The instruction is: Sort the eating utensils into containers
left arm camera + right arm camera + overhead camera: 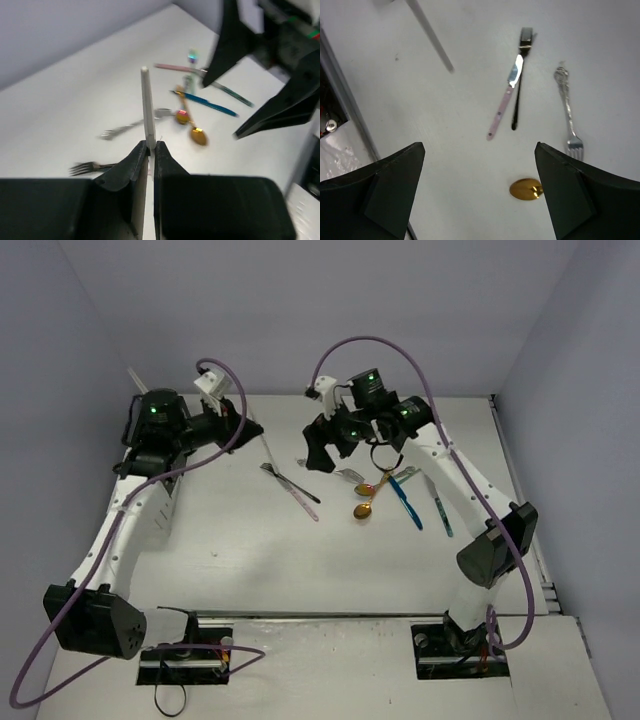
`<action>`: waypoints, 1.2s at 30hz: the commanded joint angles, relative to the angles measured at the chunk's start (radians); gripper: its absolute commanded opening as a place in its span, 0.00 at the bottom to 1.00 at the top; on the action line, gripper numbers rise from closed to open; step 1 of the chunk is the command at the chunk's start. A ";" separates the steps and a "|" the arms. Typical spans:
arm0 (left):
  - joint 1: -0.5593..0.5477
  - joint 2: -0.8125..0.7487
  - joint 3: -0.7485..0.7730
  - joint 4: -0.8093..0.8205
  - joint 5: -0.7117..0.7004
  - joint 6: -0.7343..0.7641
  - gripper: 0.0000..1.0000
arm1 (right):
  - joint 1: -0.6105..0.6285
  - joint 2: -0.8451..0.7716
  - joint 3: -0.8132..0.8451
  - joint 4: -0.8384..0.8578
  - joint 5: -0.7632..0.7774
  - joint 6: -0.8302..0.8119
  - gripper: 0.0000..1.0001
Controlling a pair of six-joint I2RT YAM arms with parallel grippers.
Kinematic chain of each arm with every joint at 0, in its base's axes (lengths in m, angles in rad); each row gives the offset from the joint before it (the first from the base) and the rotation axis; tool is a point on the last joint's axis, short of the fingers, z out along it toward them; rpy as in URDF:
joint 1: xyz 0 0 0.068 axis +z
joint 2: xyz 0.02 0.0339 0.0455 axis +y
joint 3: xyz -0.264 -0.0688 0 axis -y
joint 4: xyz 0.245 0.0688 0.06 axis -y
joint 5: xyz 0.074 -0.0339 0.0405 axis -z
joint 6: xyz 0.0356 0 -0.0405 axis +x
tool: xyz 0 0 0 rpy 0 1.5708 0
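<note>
My left gripper (pixel 151 146) is shut on a thin pale stick (pixel 146 107) and holds it above the table; in the top view this gripper (pixel 244 426) is at the back left. My right gripper (pixel 479 146) is wide open and empty above a gold spoon (pixel 525 189), a pink-handled knife (pixel 504 102), a black-handled piece (pixel 518 95) and a silver fork (pixel 568 115). In the top view the right gripper (pixel 320 452) hovers beside the gold spoons (pixel 364 499) and blue-handled pieces (pixel 406 498). A white slatted caddy (pixel 160 508) shows partly under the left arm. The black caddy is mostly hidden.
The walls close the table at the back and both sides. The two grippers are close to each other over the back middle; the right gripper's fingers (pixel 227 47) show in the left wrist view. Another pale stick (pixel 133 376) pokes up behind the left arm.
</note>
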 commanded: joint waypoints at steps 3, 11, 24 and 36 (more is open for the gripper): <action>0.255 0.092 0.232 -0.037 -0.243 0.206 0.00 | -0.181 -0.071 -0.033 0.039 0.045 0.045 0.90; 0.481 0.413 0.532 0.089 -0.458 0.232 0.00 | -0.255 -0.080 -0.189 0.065 0.096 0.019 0.89; 0.514 0.656 0.688 0.209 -0.470 0.154 0.00 | -0.291 -0.086 -0.291 0.086 0.124 -0.005 0.88; 0.520 0.671 0.555 0.286 -0.425 0.077 0.27 | -0.293 -0.018 -0.259 0.094 0.127 0.008 0.75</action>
